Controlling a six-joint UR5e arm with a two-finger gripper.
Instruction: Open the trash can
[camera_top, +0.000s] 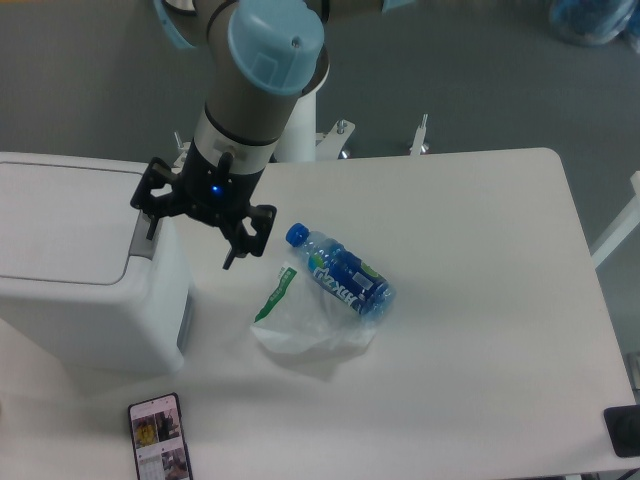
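The white table (480, 330) carries everything. The trash can (75, 270), white with its flat lid down and a grey button strip, stands at the table's left edge. The claw (190, 232) hangs spread open above the can's right side, one finger by the strip. A blue-labelled water bottle (343, 275), writing unreadable, lies on a clear plastic bag (305, 320) with green print. A smartphone (160, 437) lies at the front.

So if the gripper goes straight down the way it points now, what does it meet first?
Probably the right edge of the trash can, near its grey button strip; the open gripper straddles that edge, though depth is unclear.
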